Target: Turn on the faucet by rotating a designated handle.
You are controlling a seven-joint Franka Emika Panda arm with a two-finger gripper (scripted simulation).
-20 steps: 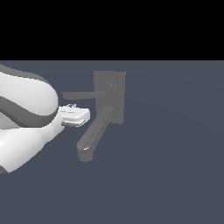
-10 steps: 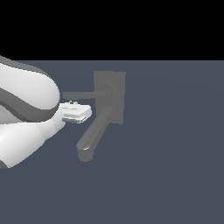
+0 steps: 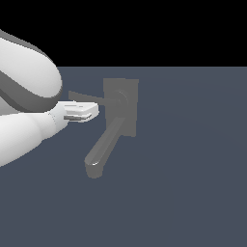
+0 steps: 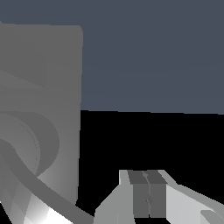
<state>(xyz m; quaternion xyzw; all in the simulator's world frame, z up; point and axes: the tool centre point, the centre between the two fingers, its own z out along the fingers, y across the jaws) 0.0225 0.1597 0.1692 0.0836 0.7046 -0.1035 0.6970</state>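
The faucet (image 3: pixel 121 107) stands near the middle of the exterior view, its flat back plate upright on the dark surface (image 3: pixel 193 183), the thick spout (image 3: pixel 102 152) slanting down toward the exterior view's left and the handle (image 3: pixel 83 97) reaching out from the round hub as a thin bar toward the exterior view's left. Judging by that, the turn has begun: the handle now slants up toward its outer end, and nothing shows water or any other sign that the faucet is on. The gripper (image 3: pixel 89 111) hangs just under the outer part of the handle, very near it, though whether it touches cannot be told from here. In the wrist view the fingers (image 4: pixel 144 192) appear pressed together with no gap between them (only their tips show at the frame's edge), and they pinch nothing; the back plate and hub fill the side of that view. What is left, then, is to swing the bar further round the hub. Little stands in the way, as no other object is seen, but the spout sits close below the handle, and the arm's bulky white links (image 3: pixel 24 101) crowd the exterior view's left.
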